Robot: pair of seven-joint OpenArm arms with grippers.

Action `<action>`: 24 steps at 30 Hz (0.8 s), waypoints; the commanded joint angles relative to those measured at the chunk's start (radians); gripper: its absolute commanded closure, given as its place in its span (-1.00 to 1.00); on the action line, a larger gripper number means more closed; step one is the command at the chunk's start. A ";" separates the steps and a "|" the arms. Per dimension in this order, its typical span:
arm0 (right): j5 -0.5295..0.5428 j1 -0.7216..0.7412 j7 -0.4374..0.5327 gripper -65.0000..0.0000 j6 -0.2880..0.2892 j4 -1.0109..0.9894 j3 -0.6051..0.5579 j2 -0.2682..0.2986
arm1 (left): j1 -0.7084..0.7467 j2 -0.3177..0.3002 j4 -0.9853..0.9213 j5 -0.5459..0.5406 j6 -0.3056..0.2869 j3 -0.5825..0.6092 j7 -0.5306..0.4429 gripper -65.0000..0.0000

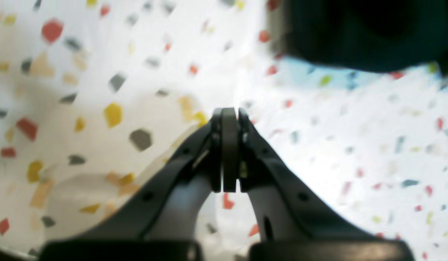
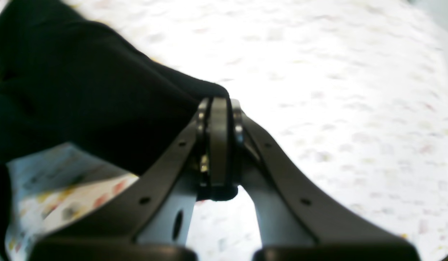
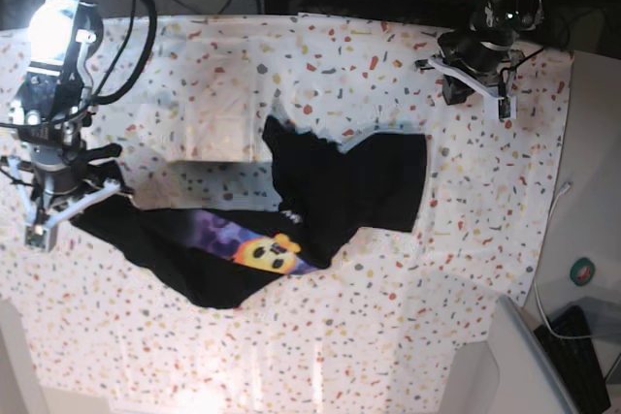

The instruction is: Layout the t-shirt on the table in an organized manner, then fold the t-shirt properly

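Black short-sleeved cloth t-shirt (image 3: 340,181), crumpled and partly turned over, spread across the middle of the table in the base view. Plain black side up on the far, right-hand part; purple print with a yellow-orange cartoon figure (image 3: 264,251) showing along the near lower fold. One end drawn out to a point toward the left edge of the base view, reaching the right tool.

White table (image 3: 466,269) with small red, orange, yellow and grey flecks, far wider than the shirt, bare on all sides of it.

Right tool (image 2: 218,108), dark grey with two curved fingers, closed tight; black cloth (image 2: 100,101) gathered right up to its tip in the right wrist view and a bit of dark fabric showing between the pads lower down, so pinched on the shirt's edge. Same tool at the left of the base view (image 3: 68,203), at the drawn-out end of the shirt.

Left tool (image 1: 229,116), same build, pads pressed fully together with nothing between them, over bare flecked table. Black shirt (image 1: 365,32) only in the upper right corner of the left wrist view, apart from the tool. Same tool at the far right of the base view (image 3: 475,84), well apart from the shirt.
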 commanded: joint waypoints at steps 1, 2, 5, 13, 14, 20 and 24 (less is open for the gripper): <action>0.004 0.015 0.024 1.00 0.002 0.023 0.014 0.002 | -0.001 -0.009 0.024 -0.007 -0.007 -0.005 -0.020 1.00; 0.004 0.020 0.024 1.00 0.002 0.026 0.029 0.002 | -0.005 -0.008 0.028 -0.007 -0.007 -0.005 -0.020 1.00; 0.004 0.027 0.024 1.00 0.002 0.037 0.043 0.030 | -0.008 -0.008 0.036 -0.007 -0.007 -0.005 -0.019 1.00; 0.004 0.013 0.024 1.00 0.002 0.049 0.051 0.033 | -0.010 -0.004 0.051 -0.013 -0.007 -0.005 -0.017 -0.47; 0.004 0.012 0.024 1.00 0.002 0.067 0.064 0.033 | -0.010 -0.004 0.051 -0.013 -0.007 -0.005 -0.017 -0.57; 0.004 -0.003 0.029 1.00 0.002 0.184 0.192 0.031 | -0.008 -0.008 0.096 -0.013 -0.007 0.080 -0.017 -0.61; 0.004 -0.006 0.029 1.00 0.002 0.188 0.265 0.031 | -0.015 -0.008 0.127 -0.008 -0.007 0.167 -0.017 -0.61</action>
